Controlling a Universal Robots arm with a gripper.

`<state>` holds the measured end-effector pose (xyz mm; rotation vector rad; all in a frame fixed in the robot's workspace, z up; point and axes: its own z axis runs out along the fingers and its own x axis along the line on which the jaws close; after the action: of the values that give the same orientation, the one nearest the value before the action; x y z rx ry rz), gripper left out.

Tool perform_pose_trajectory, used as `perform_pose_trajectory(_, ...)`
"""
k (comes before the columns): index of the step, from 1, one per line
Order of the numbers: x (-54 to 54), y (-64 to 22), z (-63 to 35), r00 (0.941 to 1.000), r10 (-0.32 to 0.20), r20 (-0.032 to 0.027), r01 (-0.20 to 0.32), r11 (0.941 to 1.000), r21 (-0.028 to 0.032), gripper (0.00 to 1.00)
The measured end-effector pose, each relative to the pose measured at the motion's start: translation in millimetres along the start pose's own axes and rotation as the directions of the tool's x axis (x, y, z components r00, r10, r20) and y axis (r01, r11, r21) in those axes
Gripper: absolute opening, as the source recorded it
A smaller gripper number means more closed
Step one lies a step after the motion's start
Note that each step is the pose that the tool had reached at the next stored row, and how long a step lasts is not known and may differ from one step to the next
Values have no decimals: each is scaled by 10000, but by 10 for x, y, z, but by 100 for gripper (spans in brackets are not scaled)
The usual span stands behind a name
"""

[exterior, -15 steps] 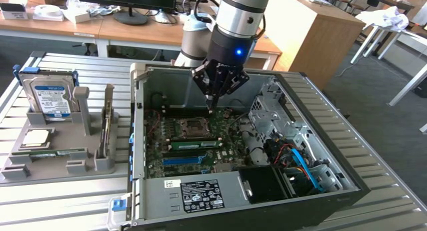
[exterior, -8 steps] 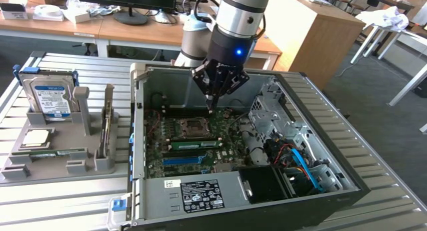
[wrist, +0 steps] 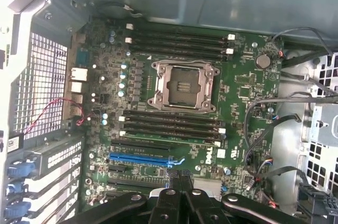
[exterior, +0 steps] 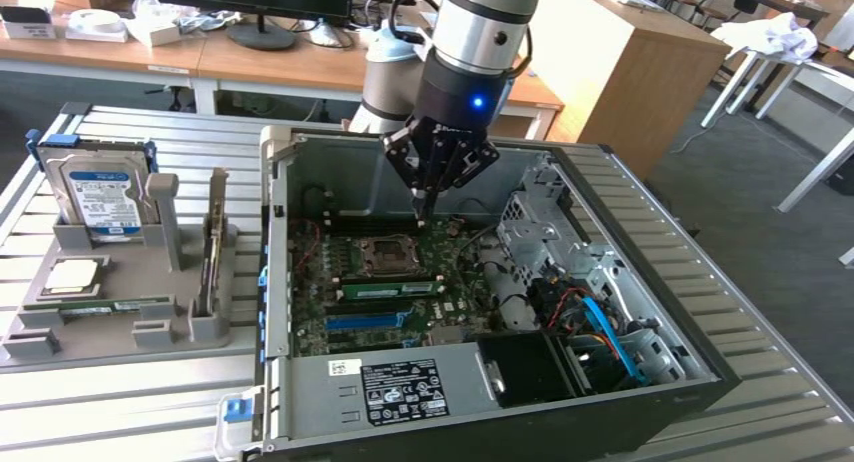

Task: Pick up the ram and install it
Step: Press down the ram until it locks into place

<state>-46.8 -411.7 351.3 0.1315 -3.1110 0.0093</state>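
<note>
my gripper [exterior: 424,218] clenched and empty, i hold it over the open computer case [exterior: 641,282] above the motherboard [wrist: 174,118], ram [exterior: 104,305] lying flat in the grey tray [exterior: 80,332] at the exterior view's left

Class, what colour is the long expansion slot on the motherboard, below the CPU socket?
Blue: the expansion slot stands out against the green motherboard, clearest in the wrist view.

The big open computer case [exterior: 627,312] has its side off, so there is room to reach down at the middle of the frame. Its grey metal walls [exterior: 340,162] box that room in. At right, a silver drive cage [exterior: 541,237] and loose black cables [exterior: 501,282] crowd the green board [exterior: 387,302].
</note>
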Motion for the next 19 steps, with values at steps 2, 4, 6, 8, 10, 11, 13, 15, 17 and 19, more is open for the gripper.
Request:
perform_pose_trajectory(2, 0, 0, -1, 10000, 28, 0, -28, 10000, -4, 10)
perform_pose_trajectory(4, 0, 0, -1, 10000, 29, 0, -29, 10000, -3, 10)
perform_pose_trajectory(6, 0, 0, -1, 10000, 29, 0, -29, 10000, -5, 10)
perform_pose_trajectory(8, 0, 0, -6, 10000, 28, -1, -28, 10000, -16, 10)
perform_pose_trajectory(10, 0, 0, -7, 10000, 28, 3, -28, 10000, -33, 10)
perform_pose_trajectory(11, 0, 1, -7, 10000, 28, 4, -28, 10000, -38, 10)
perform_pose_trajectory(13, 0, 0, -13, 10000, 28, 2, -28, 10000, -38, 10)
perform_pose_trajectory(15, 0, 0, -23, 10000, 28, 2, -28, 10000, -38, 10)
perform_pose_trajectory(17, 1, 0, -31, 10000, 28, 3, -28, 10000, -41, 10)
perform_pose_trajectory(19, 0, 0, -31, 10000, 28, 4, -28, 10000, -41, 10)
